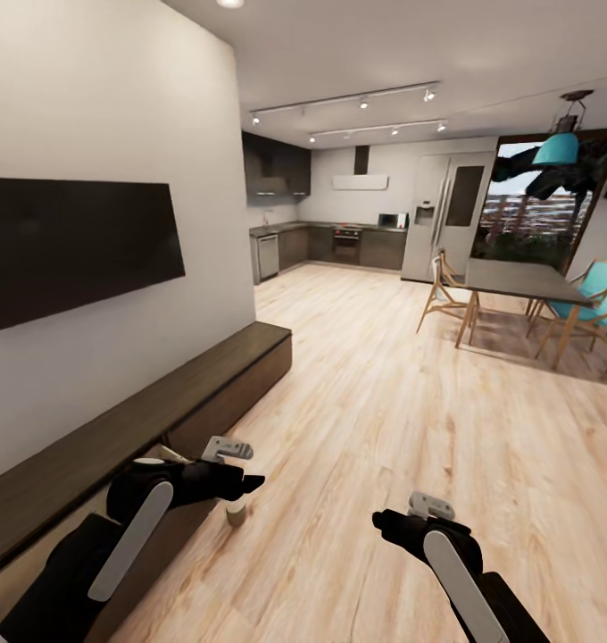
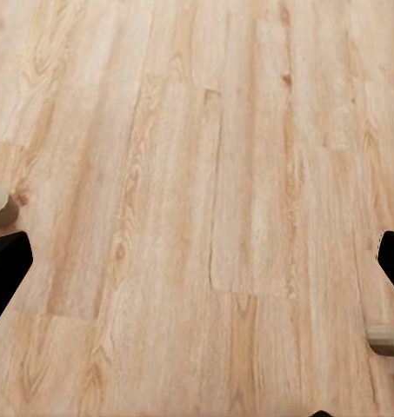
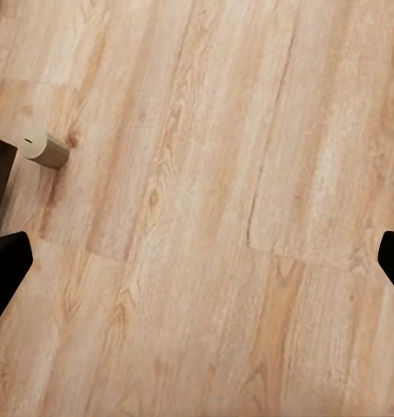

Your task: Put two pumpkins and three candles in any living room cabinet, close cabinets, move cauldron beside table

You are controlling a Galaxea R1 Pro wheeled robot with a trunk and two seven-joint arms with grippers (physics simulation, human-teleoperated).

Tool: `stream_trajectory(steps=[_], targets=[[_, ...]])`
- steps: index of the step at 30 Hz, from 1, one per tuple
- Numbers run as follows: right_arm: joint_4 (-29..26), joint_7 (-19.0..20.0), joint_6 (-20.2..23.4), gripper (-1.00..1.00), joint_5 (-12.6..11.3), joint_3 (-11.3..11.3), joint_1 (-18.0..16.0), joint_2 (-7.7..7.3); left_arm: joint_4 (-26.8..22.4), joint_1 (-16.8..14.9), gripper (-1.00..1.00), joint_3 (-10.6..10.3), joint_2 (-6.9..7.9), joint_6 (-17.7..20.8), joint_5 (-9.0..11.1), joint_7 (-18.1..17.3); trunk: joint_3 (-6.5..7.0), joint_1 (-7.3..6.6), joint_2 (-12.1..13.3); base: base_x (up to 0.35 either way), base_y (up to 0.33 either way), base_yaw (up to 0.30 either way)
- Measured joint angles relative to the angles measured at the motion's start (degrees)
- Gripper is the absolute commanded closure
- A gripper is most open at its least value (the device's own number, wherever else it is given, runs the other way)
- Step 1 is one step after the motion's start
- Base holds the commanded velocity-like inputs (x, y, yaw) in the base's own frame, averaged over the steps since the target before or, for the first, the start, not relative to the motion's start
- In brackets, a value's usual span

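Plank floor (image 1: 384,429), upright candle (image 1: 236,512) beside cabinet (image 1: 161,420); both jaws apart, empty.

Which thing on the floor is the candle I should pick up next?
Start at the long, low dark brown wood cabinet under the wall-hung black TV. On the light plank floor beside its front, just below the left end effector, stands a short beige cylinder candle. Nothing else lies on the floor near it.
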Motion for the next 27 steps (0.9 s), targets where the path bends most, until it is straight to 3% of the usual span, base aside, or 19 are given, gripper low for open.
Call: stream_trajectory(steps=[22, 24, 27], targets=[[0.64, 0.01, 0.32, -1.0, -0.03, -0.08, -0.09, -0.06, 0.07, -0.02, -1.0, -0.02, 0.0, 0.0, -0.14, 0.23, -0.81, 0.0, 0.0, 0.0, 0.0, -0.27], [1.15, 0.01, 1.21, -1.0, 0.0, -0.99, -0.12, -0.07, 0.22, -0.1, -1.0, -0.01, 0.0, 0.0, -0.31, 0.27, -0.9, 0.0, 0.0, 0.0, 0.0, -0.257], [3.96, -0.01, 2.65, -1.0, 0.07, -4.92, -0.3, -0.01, 1.36, -0.32, -1.0, 0.0, 0.0, 0.0, -0.39, 0.32, -1.04, 0.0, 0.0, 0.0, 0.0, -0.253]])
